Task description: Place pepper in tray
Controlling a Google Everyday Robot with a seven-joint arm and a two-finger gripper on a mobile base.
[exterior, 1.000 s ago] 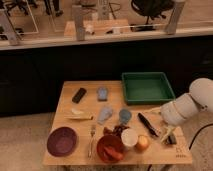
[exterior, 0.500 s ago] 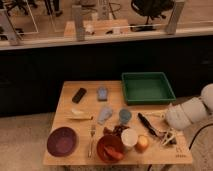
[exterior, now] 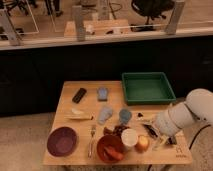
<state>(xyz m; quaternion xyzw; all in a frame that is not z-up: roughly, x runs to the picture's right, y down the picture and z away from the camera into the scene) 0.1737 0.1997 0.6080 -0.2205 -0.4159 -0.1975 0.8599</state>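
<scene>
The pepper (exterior: 114, 152) seems to lie in the reddish bowl (exterior: 101, 145), beyond the white cup (exterior: 129, 137) from my claw (exterior: 150, 129). I judge the pickup is still to do. I want to come down from above, clear of the cup and the round fruit (exterior: 142, 144), lift above the bowl's rim, then carry to the tray (exterior: 147, 89) behind the claw. The claw hangs well above the table (exterior: 75, 107) beside the fruit. It is open.

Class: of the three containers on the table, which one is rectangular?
The green tray, at the far right; the purple plate and reddish-brown bowl are round. The gripper sits well above the table's right front.
</scene>
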